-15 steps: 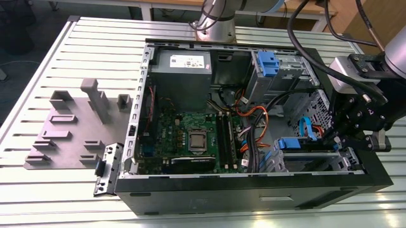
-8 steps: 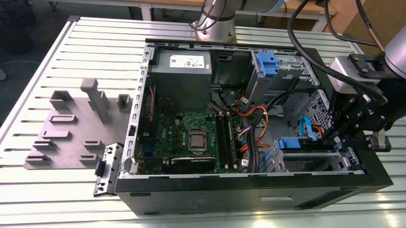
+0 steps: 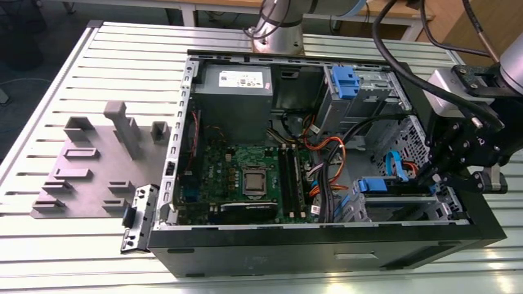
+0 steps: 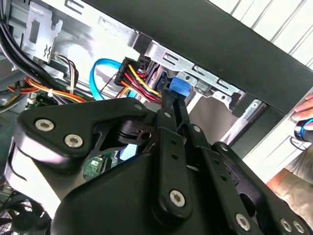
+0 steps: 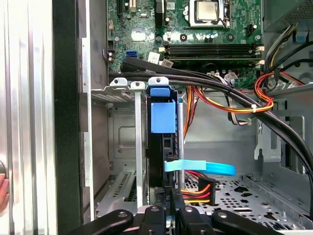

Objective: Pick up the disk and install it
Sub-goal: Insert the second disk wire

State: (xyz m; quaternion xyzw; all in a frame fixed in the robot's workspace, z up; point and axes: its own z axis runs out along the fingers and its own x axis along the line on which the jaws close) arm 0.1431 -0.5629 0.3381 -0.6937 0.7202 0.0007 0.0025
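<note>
An open computer case (image 3: pixel 327 242) is seen lying on a slatted metal table (image 3: pixel 49 122) in the exterior view, with the motherboard (image 3: pixel 245 177) at the middle of the frame and a grey power-supply box (image 3: pixel 233 79) towards the upper middle. The gripper (image 3: pixel 445 177) is placed at the right of the frame, lowered into the case beside a drive cage (image 3: pixel 400 205) at the lower right. The disk (image 5: pixel 162 147) is seen edge-on in the first wrist view, at the centre of the frame, seated upright in the cage slot, with its blue end tab (image 5: pixel 162 116) just above centre. A light blue data cable (image 5: pixel 200 168) is seen lying across the disk's lower part, and red, yellow and black power wires (image 5: pixel 195 191) are seen near the bottom centre. The gripper's fingers (image 5: pixel 168 215) are set close together against the disk's lower edge at the bottom centre, yet whether the jaws are clenched on it or merely pressed against it cannot be told. A second blue-tabbed caddy (image 3: pixel 345 82) is seen in the upper cage, at the upper right of the exterior view. Part of a person's hand (image 4: pixel 304 115) is shown at the right edge of the second wrist view.
</note>
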